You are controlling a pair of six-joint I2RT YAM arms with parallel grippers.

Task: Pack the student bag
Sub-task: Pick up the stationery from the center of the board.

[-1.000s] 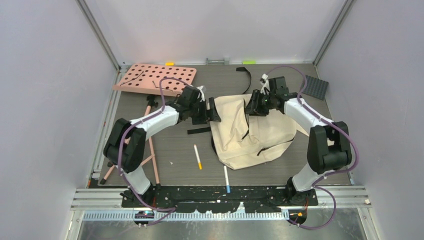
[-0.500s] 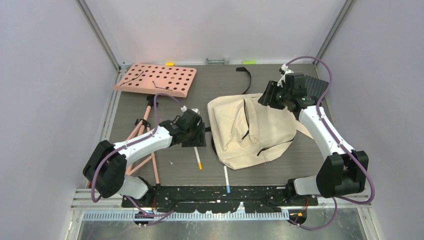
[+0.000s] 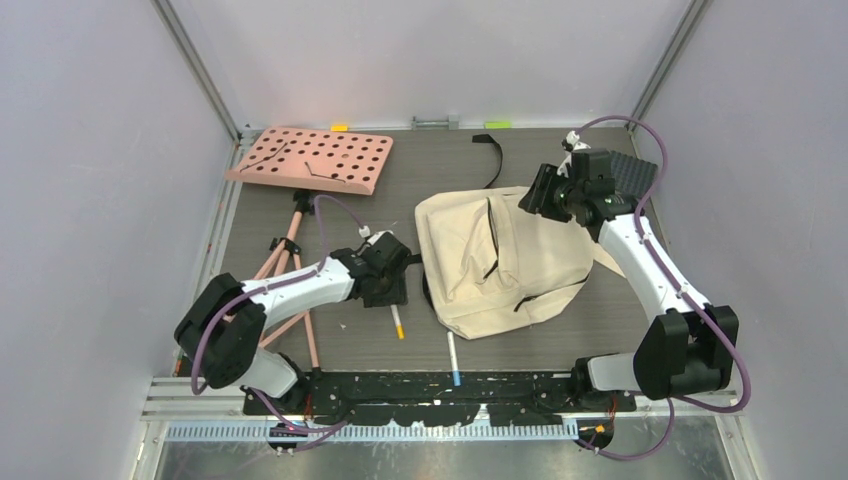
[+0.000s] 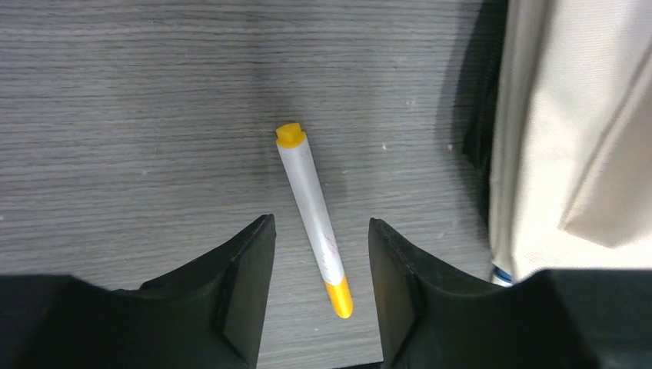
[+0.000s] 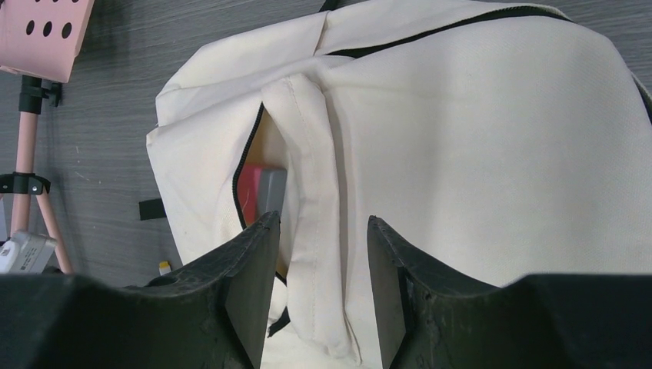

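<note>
Through the zip opening of the student bag [image 5: 477, 154] only a sliver of the contents shows: something red beside something grey [image 5: 260, 192], too covered by the fabric flap to name. A black strap [image 3: 490, 155] runs out past the bag's far edge, its start hidden. Seen from above, the left gripper [image 4: 319, 265] covers the far end of the yellow-capped pen [image 4: 311, 215]. Faint pink marks on the barrel are unreadable.

The bag lies flat on the table [image 3: 350, 335], middle to right. Just left of it the left gripper sits low over the pen, jaws partly spread, one finger on each side of the barrel with a gap at both, gripping nothing. The right gripper [image 5: 321, 238] hovers over the bag's far right corner, jaws likewise parted and empty.

A blue-tipped pen [image 3: 453, 358] lies by the bag's near edge. A pink perforated board [image 3: 315, 157] sits far left, and pink tripod legs [image 3: 290, 265] stretch nearward from it, partly under the left arm. A dark ridged pad [image 3: 633, 172] lies far right, partly behind the right arm.
</note>
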